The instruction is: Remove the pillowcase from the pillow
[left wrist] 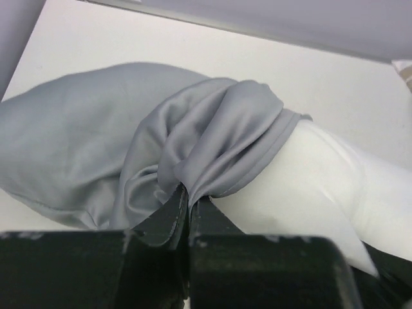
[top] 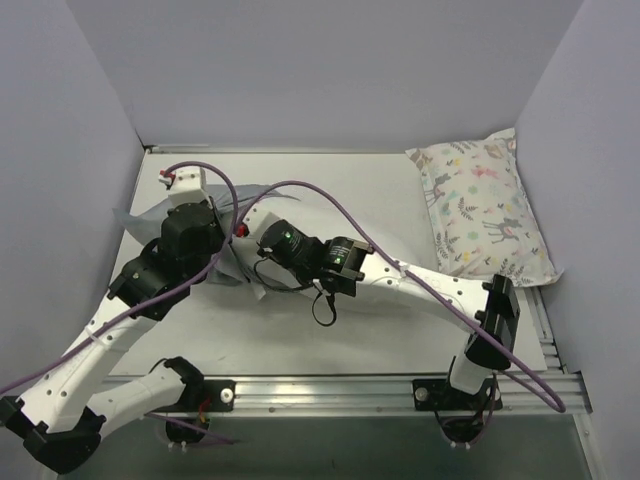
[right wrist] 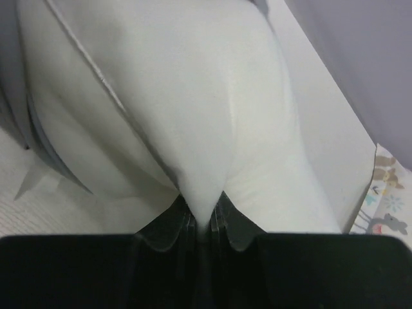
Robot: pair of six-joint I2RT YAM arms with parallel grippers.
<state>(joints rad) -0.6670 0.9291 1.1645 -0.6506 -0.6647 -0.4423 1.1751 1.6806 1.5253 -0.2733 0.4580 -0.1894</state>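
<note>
Mid-strip: left pincer (left wrist: pixel 188 201) is clamped on the bunched grey pillowcase (left wrist: pixel 212 129) hem, and right pincer (right wrist: pixel 205 212) is clamped on a pinch of the bared white pillow (right wrist: pixel 193 96). Pillow lies left-centre on the counter (top: pixel 380 190), partly out. Next, probably: pull apart, with left dragging the pillowcase off and right anchoring.

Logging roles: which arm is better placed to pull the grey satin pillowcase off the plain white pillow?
Left: left gripper clamps the grey satin pillowcase; right gripper grips the plain white pillow.
</note>
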